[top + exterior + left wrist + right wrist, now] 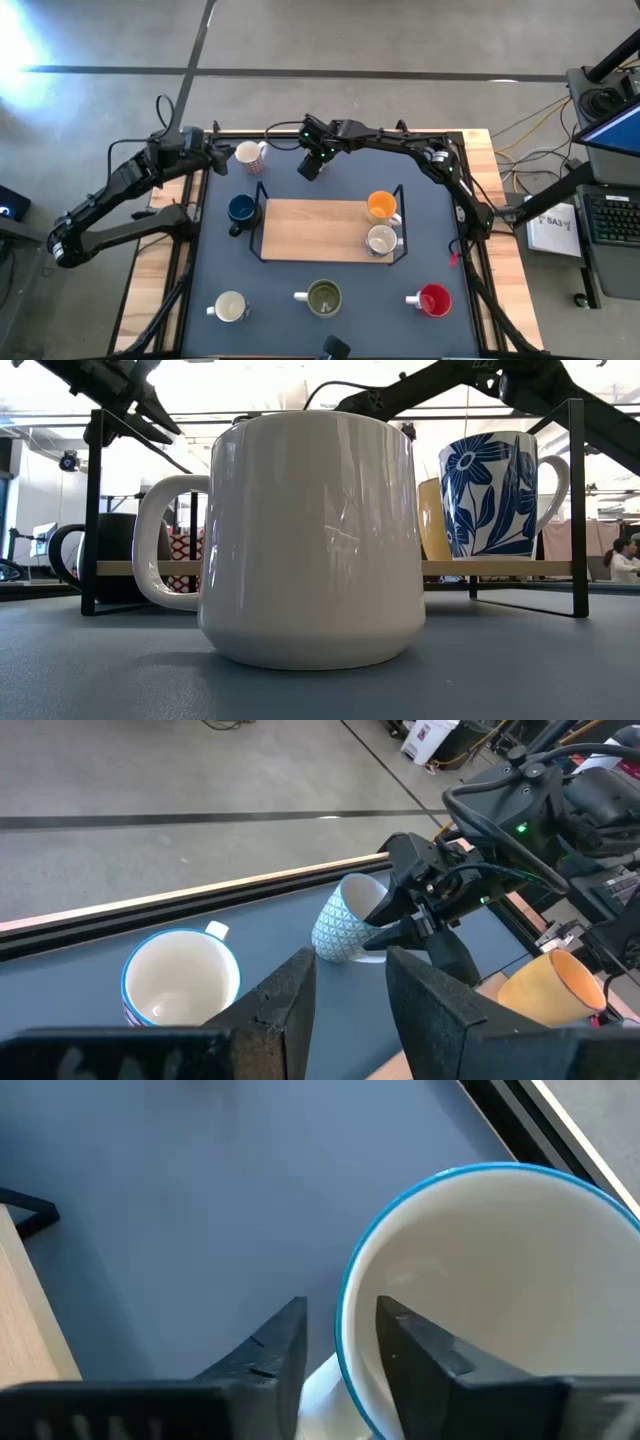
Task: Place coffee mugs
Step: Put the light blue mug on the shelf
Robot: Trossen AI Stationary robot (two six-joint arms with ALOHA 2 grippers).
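My right gripper (312, 168) reaches to the far middle of the table and is shut on a white mug with a blue pattern and blue rim (342, 923). My left gripper (350, 1010) is open and hangs beside the white mug with reddish markings (250, 155), touching nothing. That mug stands on its base at the far left. An orange mug (381, 206) and a white blue-flowered mug (381, 240) stand on the wooden rack (310, 230). A dark blue mug (241, 210) stands left of the rack. Cream (231, 307), olive-lined (324, 298) and red (434, 300) mugs stand along the near edge. My right gripper holds the patterned mug by its rim (345, 1315), one finger (425, 1355) inside the cup and one (265, 1355) outside the wall. In the left wrist view the mug sits tilted in the hold, its mouth turned up and sideways, just over the blue mat.
The rack's black wire frame (262, 215) stands up around the board. In the low view a white mug (310, 540) fills the foreground, with the rack posts (577, 500) behind it. Bare blue mat (340, 180) lies between the rack and the far edge.
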